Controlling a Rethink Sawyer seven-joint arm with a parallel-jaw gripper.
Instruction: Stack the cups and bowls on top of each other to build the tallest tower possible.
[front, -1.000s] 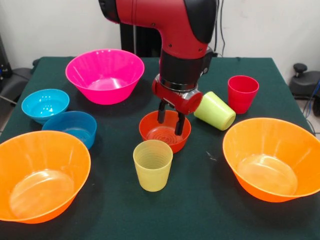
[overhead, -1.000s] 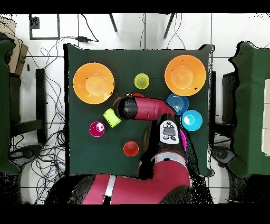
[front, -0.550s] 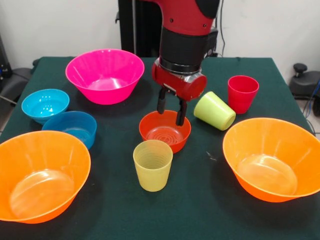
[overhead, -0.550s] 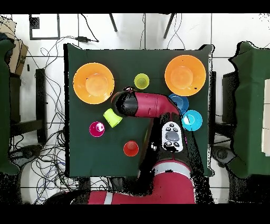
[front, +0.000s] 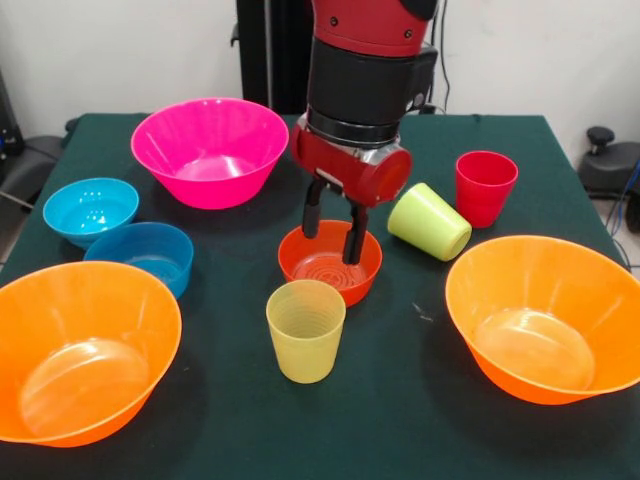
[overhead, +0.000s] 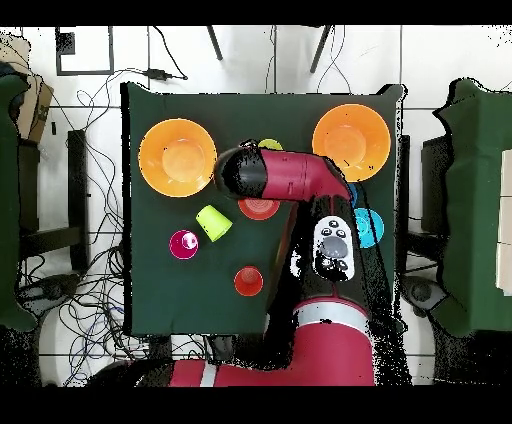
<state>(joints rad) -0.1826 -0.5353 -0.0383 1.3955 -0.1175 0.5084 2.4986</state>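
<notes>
- Altogether ten task pieces on the green worktop (front: 400, 400): six bowls, four cups, all apart, none stacked.
- Large bowls, three: magenta bowl (front: 210, 150) at the far left of the front view; one orange bowl (front: 80, 350) at the near left corner; the second orange bowl (front: 545, 315) at the near right.
- Small bowls, three: light blue bowl (front: 90, 208) at the left edge; darker blue bowl (front: 143, 256) just beside it and nearer the camera, the two seeming to touch; red-orange bowl (front: 330, 262) at the middle of the worktop.
- Cups, four: ribbed yellow cup (front: 305, 328) upright, just in front of the red-orange bowl; lime green cup (front: 430, 222) lying on its side, to the right of that bowl; red-pink cup (front: 486, 187) upright, just beyond the lime one; orange cup (overhead: 248, 281) upright, seen only in the overhead view, alone near the robot's edge of the worktop.
- Gripper (front: 333, 225) hangs in front of the red-orange bowl, pointing down. Fingers (front: 355, 240) stand fully apart and hold nothing; their tips are well above rim height, in the front view one seen against the far left rim, the other against the inside of the bowl.
- In the overhead view the arm (overhead: 290, 180) covers part of the yellow cup and of the blue bowls.
</notes>
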